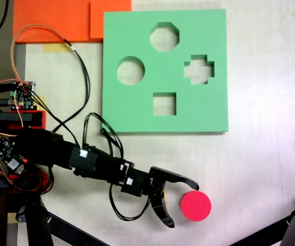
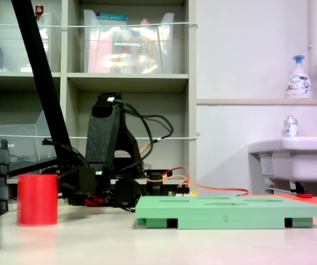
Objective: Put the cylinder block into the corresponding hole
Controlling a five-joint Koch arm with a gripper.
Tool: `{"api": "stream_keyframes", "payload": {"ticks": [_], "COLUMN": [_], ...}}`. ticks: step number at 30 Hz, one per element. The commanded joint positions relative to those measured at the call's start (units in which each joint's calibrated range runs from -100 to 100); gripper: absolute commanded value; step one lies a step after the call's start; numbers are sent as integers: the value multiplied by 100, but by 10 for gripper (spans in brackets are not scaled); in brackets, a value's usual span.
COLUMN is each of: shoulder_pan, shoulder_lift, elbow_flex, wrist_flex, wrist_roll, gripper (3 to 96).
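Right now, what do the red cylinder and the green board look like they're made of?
The cylinder block looks like matte plastic or painted wood: uniform red, smooth, no grain or gloss showing in either exterior view, so I can't settle it. The green board looks like dense foam: thick slab, dull uniform surface, cleanly cut shapes including the corresponding hole.
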Motion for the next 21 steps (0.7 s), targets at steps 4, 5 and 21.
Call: {"api": "stream_keyframes", "payload": {"ticks": [4,5,21], "shoulder_pan": [-34,-34,-39], "shoulder_lift": [470,498,749], "elbow_flex": [846,926,1524], "wrist_flex": [676,590,-470], "wrist_roll": [63,73,142], "gripper": [707,706,701]}}
